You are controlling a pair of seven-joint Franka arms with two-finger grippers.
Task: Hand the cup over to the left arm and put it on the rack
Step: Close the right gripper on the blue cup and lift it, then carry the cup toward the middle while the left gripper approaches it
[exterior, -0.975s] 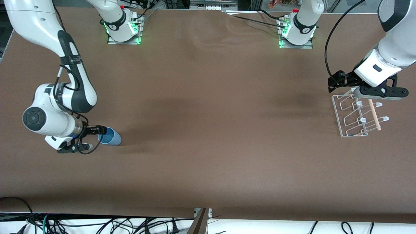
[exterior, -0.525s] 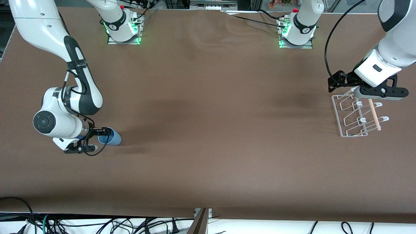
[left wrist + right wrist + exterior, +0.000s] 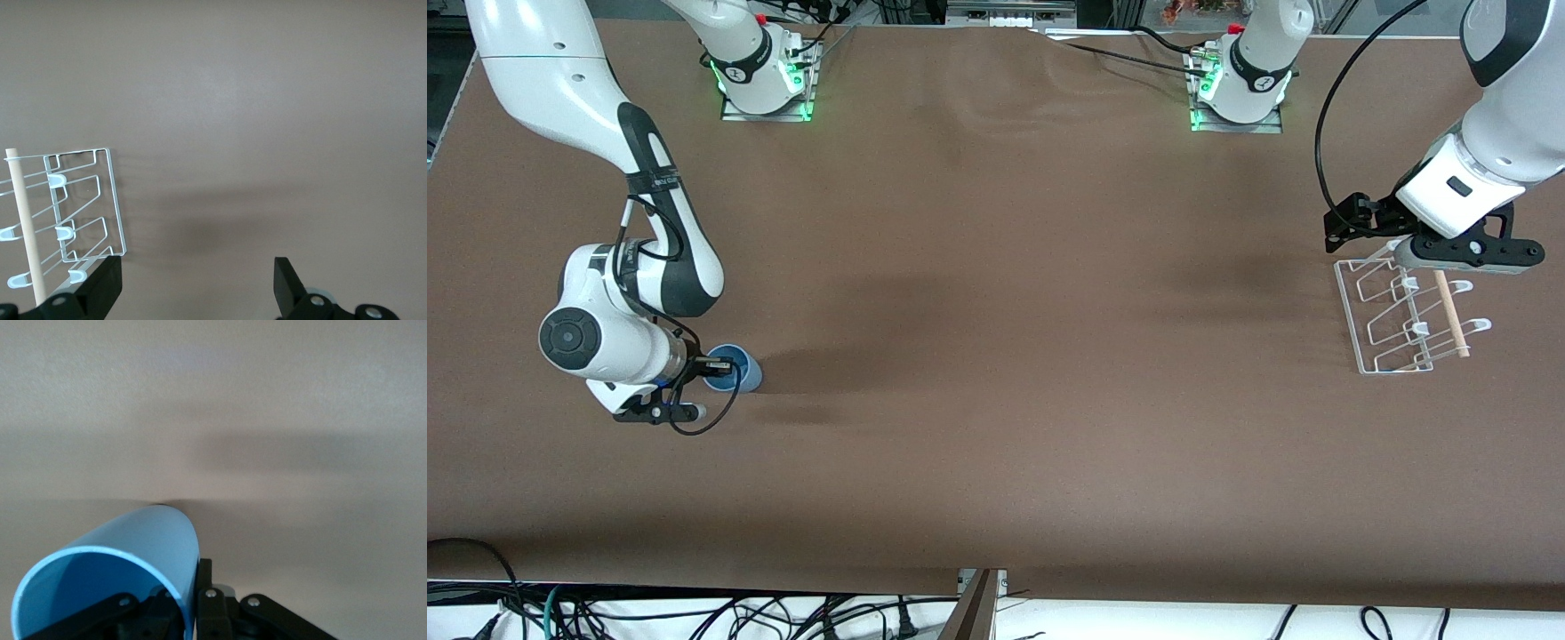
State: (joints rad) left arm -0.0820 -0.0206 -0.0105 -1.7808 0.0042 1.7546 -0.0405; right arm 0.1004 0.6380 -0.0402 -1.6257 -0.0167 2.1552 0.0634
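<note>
The light-blue cup (image 3: 745,374) is at the right arm's end of the table, tilted, its open mouth turned toward the front camera. My right gripper (image 3: 725,364) is shut on the cup's rim, one finger inside and one outside. In the right wrist view the cup (image 3: 133,547) fills the lower corner and my right gripper (image 3: 188,593) clamps its wall. My left gripper (image 3: 1449,258) hangs open and empty over the end of the white wire rack (image 3: 1392,311) that lies farther from the front camera. In the left wrist view my left gripper (image 3: 193,293) is wide open beside the rack (image 3: 87,200).
A light wooden dowel (image 3: 1449,311) lies across the rack and shows in the left wrist view too (image 3: 23,220). Both arm bases stand along the table's edge farthest from the front camera. Cables hang below the table's edge nearest that camera.
The right arm's wrist has shifted toward the left arm's end of the table, and the cup has tipped up from lying on its side on the table. The left arm has not moved.
</note>
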